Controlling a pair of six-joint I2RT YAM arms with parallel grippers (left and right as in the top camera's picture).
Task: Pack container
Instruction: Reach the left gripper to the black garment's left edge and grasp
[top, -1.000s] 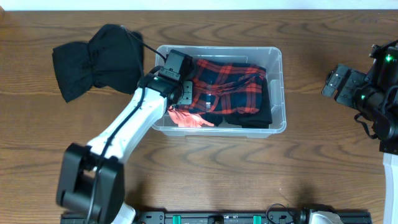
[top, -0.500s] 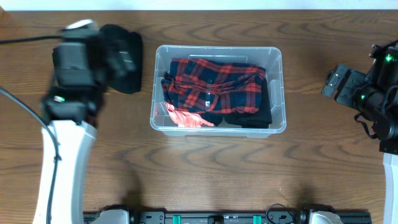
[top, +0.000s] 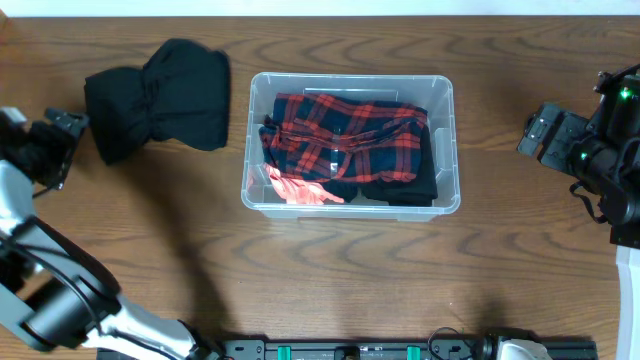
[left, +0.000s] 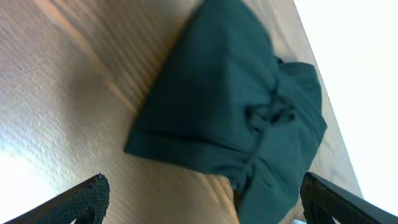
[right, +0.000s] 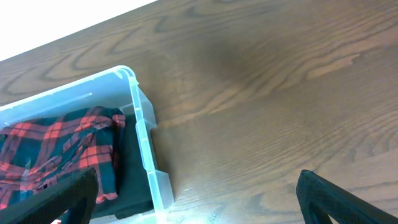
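Note:
The container (top: 447, 140), a clear plastic bin, stands mid-table. It holds a red plaid garment (top: 345, 135), a black garment (top: 410, 180) and a coral-pink piece (top: 300, 192). A second black garment (top: 160, 97) lies bunched on the table to the bin's left. My left gripper (top: 62, 140) hovers at the far left beside it, open and empty. In the left wrist view this garment (left: 236, 118) lies ahead of the gripper (left: 202, 202). My right gripper (top: 530, 135) is open to the right of the bin. Its view shows the gripper (right: 199, 202), the bin's corner (right: 140, 118) and plaid cloth (right: 56, 149).
The brown wooden table (top: 330, 270) stretches around the bin. A black rail (top: 400, 350) runs along the near edge. The right arm's body (top: 610, 160) stands at the table's right side.
My left arm has pulled out of the container and swung to the far left, its jaws opening. The plaid garment stays in the bin. The right arm has not moved.

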